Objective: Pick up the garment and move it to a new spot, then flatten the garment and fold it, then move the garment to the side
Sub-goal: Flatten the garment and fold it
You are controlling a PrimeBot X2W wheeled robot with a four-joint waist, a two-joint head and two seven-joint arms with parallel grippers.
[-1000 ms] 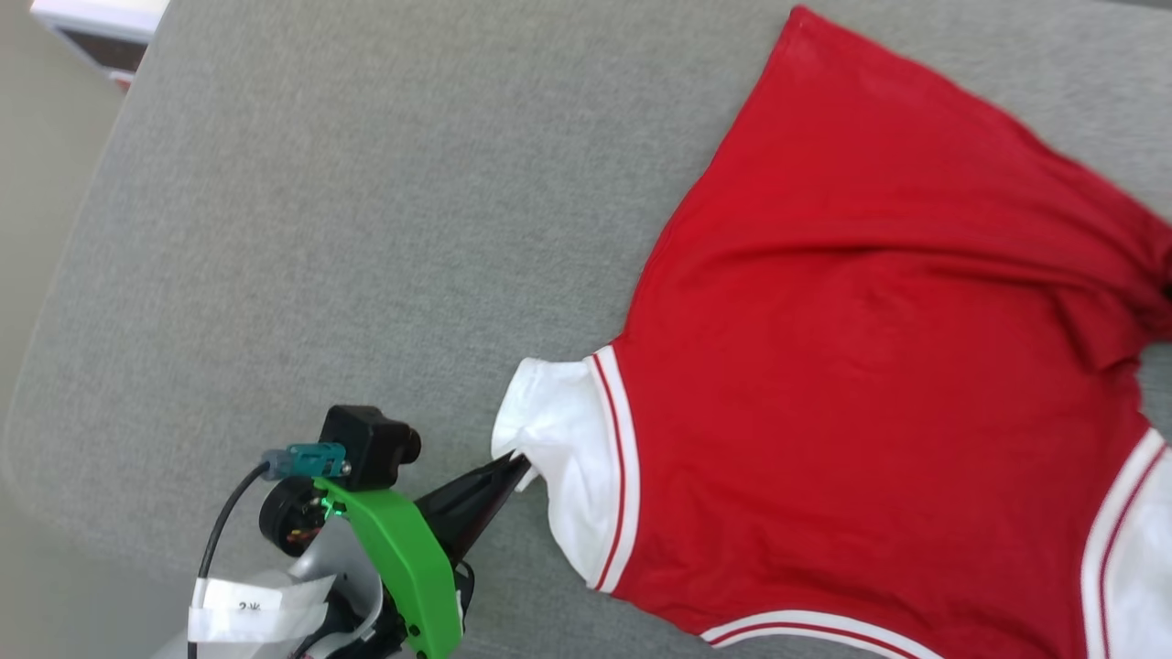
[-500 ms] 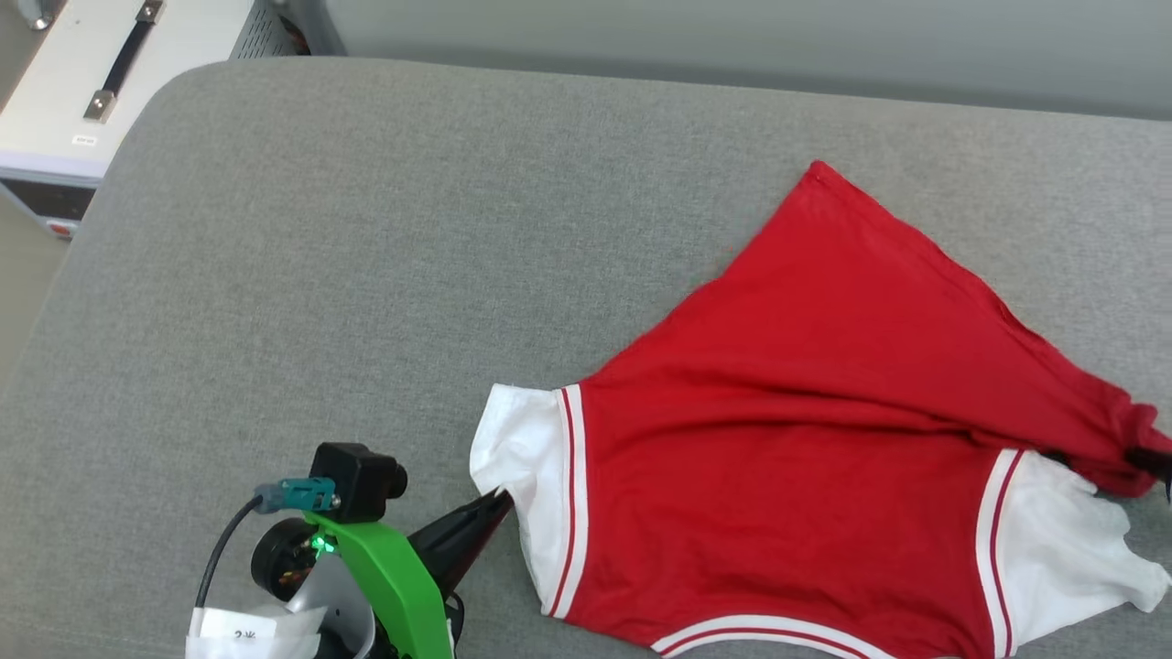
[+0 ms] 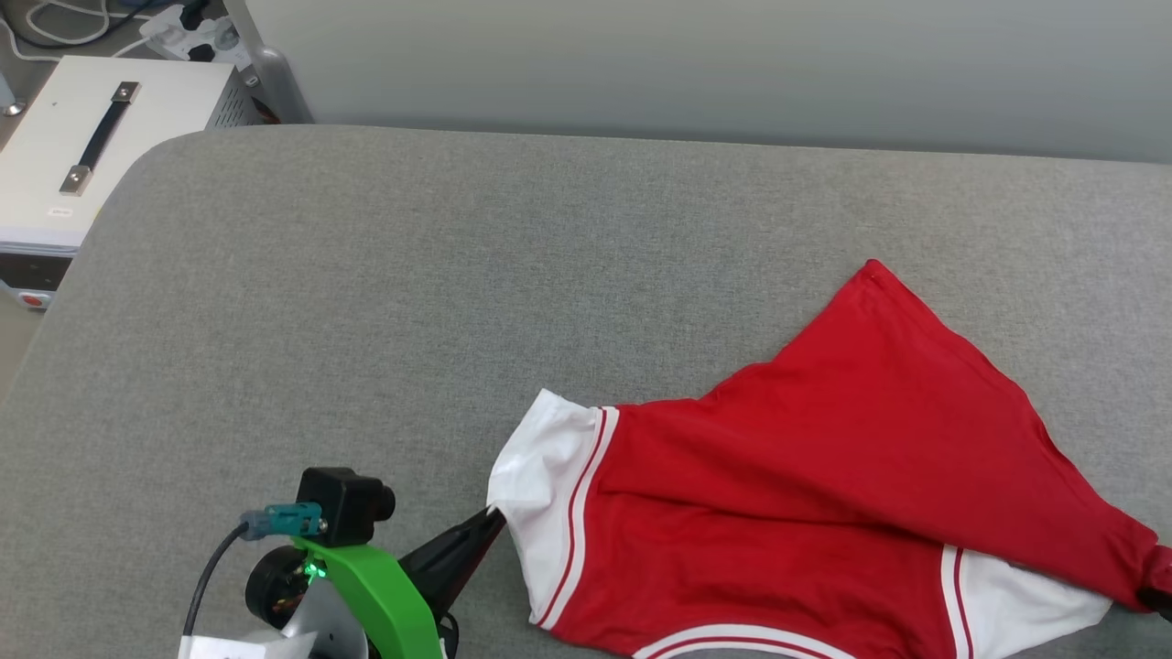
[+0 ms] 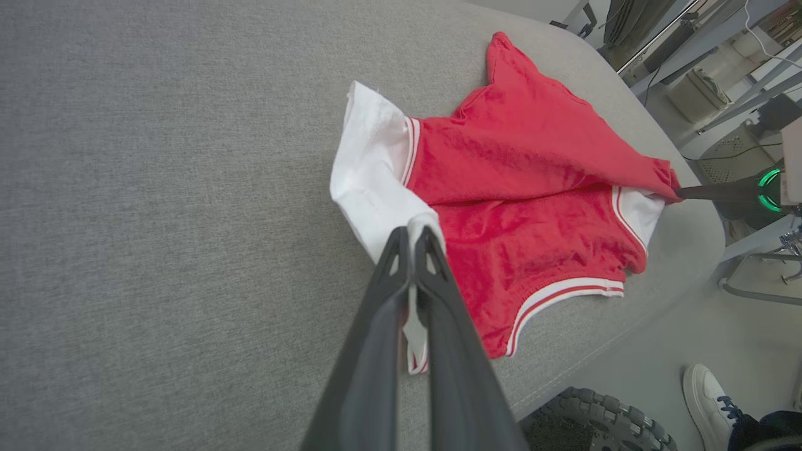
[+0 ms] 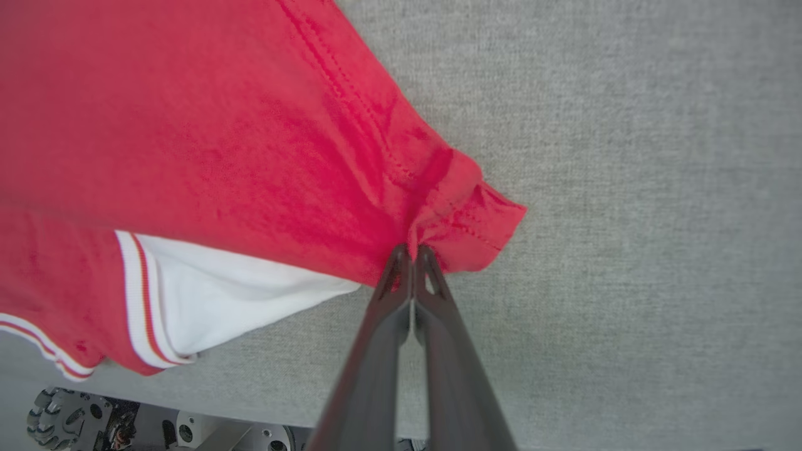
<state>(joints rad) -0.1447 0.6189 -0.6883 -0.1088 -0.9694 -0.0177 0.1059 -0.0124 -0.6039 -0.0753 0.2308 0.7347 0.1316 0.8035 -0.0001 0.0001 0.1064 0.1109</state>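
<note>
Red shirt [image 3: 806,485] lay on the counter [image 3: 366,302], left gripper [image 4: 410,233] pinching its white sleeve, right gripper [image 5: 411,250] a red corner.

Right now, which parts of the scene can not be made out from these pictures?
- Head view: the right hand is cut off by the right edge; a dark tip shows at the garment corner.
- Head view: folded red cloth covers part of the white sleeve beside that hand.
- Underside of the garment: hidden against the grey cushion.
- Left wrist view: the person above the shoe is cut off by the corner.
</note>
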